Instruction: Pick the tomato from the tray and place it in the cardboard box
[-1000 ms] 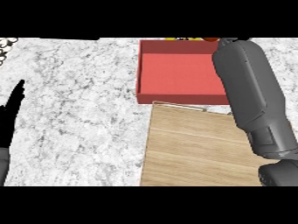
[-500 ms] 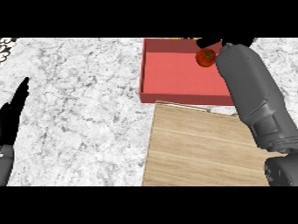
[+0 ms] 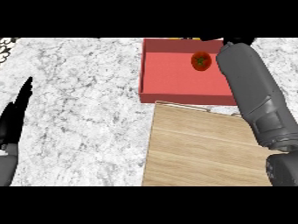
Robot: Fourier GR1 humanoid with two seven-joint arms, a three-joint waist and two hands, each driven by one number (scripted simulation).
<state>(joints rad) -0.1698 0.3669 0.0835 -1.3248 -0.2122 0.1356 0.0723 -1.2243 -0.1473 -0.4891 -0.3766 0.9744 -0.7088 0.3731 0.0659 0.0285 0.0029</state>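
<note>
Tomato (image 3: 201, 60) shows inside red box (image 3: 170, 81) at upper right, beside right arm (image 3: 254, 87) stretched there presumably to deliver it; right robot hand (image 3: 237, 40) mostly hidden, state can't tell; left robot hand (image 3: 12, 118) idles straight-fingered lower left.

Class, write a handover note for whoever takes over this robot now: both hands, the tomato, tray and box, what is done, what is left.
Left hand: open, resting at the view's left, empty.
Right hand: mostly hidden behind its forearm at the red box's far right corner; grip unclear.
Tomato: inside the box's outline beside that forearm, off the wooden tray.
Done: tomato at the box.
Left: confirm release, withdraw arm.
</note>
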